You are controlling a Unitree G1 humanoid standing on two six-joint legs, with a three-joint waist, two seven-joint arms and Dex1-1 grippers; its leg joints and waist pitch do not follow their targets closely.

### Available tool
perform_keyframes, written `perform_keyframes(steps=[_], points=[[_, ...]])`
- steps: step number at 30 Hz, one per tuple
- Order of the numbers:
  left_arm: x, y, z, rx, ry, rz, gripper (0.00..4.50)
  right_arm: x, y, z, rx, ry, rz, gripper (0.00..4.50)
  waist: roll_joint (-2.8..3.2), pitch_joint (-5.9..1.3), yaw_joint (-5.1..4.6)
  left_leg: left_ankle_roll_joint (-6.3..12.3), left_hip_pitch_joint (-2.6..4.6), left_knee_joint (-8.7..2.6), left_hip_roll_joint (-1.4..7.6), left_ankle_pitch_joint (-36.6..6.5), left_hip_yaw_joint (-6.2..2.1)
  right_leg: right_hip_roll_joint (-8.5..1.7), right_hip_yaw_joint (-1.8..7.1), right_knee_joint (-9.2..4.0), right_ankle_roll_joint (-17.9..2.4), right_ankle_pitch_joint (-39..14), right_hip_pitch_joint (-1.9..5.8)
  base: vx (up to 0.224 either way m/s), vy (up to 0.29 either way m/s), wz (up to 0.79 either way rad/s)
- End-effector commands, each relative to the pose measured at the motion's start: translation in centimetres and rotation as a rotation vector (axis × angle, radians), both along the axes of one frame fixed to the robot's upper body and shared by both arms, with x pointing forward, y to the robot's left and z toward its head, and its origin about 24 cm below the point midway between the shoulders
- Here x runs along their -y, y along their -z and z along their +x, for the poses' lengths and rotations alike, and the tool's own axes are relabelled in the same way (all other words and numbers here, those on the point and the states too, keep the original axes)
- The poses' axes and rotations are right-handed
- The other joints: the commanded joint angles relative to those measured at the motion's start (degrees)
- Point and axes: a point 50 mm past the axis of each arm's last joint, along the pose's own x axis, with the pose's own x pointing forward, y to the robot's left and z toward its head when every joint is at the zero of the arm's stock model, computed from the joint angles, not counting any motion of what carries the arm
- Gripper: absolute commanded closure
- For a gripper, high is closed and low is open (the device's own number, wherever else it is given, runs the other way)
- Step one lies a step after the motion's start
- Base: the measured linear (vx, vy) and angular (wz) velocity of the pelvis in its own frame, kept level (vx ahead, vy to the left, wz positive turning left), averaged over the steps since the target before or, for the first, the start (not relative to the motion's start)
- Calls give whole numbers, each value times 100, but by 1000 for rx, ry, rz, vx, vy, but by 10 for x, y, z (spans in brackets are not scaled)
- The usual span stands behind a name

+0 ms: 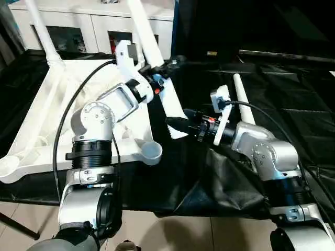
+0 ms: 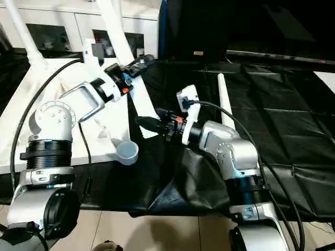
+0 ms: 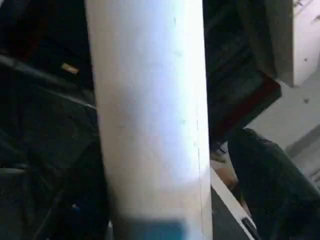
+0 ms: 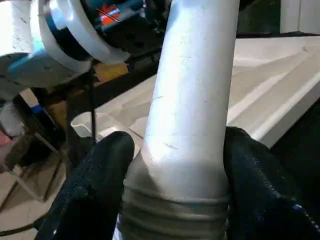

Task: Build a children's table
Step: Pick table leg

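While my head looks down over both forearms, my right pincer [image 1: 175, 127] is clamped on the lower, threaded end of a white tapered leg [image 1: 168, 99], which slants up and away from it toward the white cabinet [image 1: 99, 29] at the back, its long axis leaning steeply rather than lying flat. My left pincer [image 1: 166, 67] sits higher on the same leg, beside its middle stretch; those fingers are still closing on the tube. Left of the leg lies the tabletop [image 1: 49, 123], ribbed underside up on the black-draped counter [image 1: 293, 104], with a round corner socket [image 1: 151, 151] just below my right pincer and another leg [image 1: 44, 34] standing upright in the far corner. A third leg [image 1: 243, 102] lies flat on the cloth behind my right wrist, pointing away from me. From my left wrist, the leg [image 3: 150, 115] crosses close in front as a broad white column. From my right wrist, both black fingers [image 4: 260, 185] press the leg [image 4: 192, 100] from either side just above its threads, the tube running away from them over the tabletop [image 4: 280, 95].
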Motion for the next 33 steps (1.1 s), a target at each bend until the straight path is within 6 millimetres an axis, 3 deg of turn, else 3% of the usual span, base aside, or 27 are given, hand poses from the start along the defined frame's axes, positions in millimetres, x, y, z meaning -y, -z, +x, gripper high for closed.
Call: perform_keyframes(steps=[1, 10, 19, 21, 23, 29, 33], points=[[0, -8, 0, 21, -20, -9, 124, -2, -8, 2, 33, 0, -19, 193, -21, -473, 18, -108, 113, -370, 82, -1115, -23, -354, 232, -484, -914, -720, 307, 0, 0, 0], [0, -10, -1, 31, -2, -21, 212, -3, -8, 4, 43, 6, -40, 195, -2, -466, 54, -185, 120, -384, 87, -1247, -32, -361, 234, -497, -868, -825, 295, 0, 0, 0], [5, -16, -8, 100, 116, -27, 257, -2, -14, 7, 112, 28, -61, 198, 22, -468, 36, -237, 116, -394, 88, -1291, -35, -359, 232, -485, -899, -773, 293, 0, 0, 0], [6, -19, -12, 133, 177, -24, 262, -1, -16, 9, 105, 22, -45, 131, 45, -466, 26, -217, 124, -390, 85, -1291, -36, -350, 234, -484, -940, -717, 286, 0, 0, 0], [7, -22, -15, 169, 236, -24, 262, -1, -18, 8, 97, -5, -34, 133, 41, -463, 23, -213, 126, -392, 82, -1308, -30, -342, 232, -476, -992, -672, 287, 0, 0, 0], [8, -33, -28, 287, 451, -41, 262, 8, -33, 9, 55, -65, 39, 62, 70, -467, 27, -202, 140, -397, 86, -1341, -27, -326, 232, -454, -1112, -578, 289, 0, 0, 0], [9, -43, -41, 391, 640, -55, 262, 14, -39, 3, -27, -230, 56, 51, 79, -466, 19, -176, 141, -391, 79, -1343, -15, -317, 229, -459, -1157, -550, 311, 0, 0, 0]])
